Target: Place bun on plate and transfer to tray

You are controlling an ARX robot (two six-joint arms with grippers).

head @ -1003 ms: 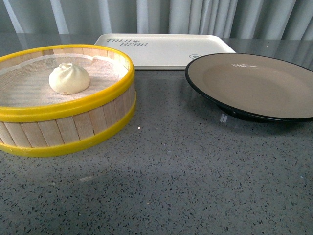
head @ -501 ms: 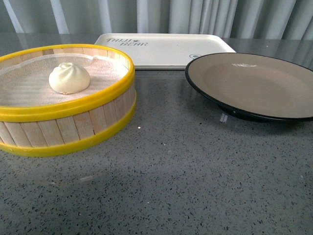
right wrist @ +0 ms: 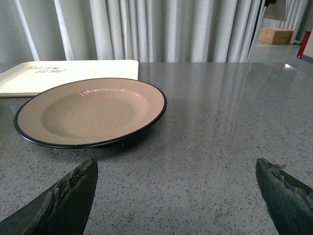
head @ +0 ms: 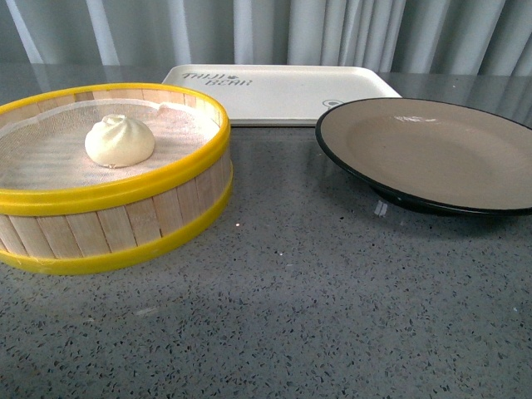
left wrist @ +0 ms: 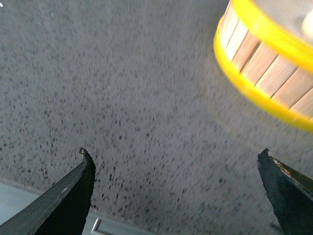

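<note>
On the surface [head: 316,307], the steamer basket [head: 125,224] sits at ten o'clock, and the bun [head: 120,140] lies inside it, near the basket's middle. The plate [head: 432,154] rests at two o'clock, apart from the basket, with bare surface between them. The tray [head: 278,87] lies flat at twelve o'clock, behind both. The plate's far rim seems just beside the tray's near right corner; whether they touch is unclear.
</note>
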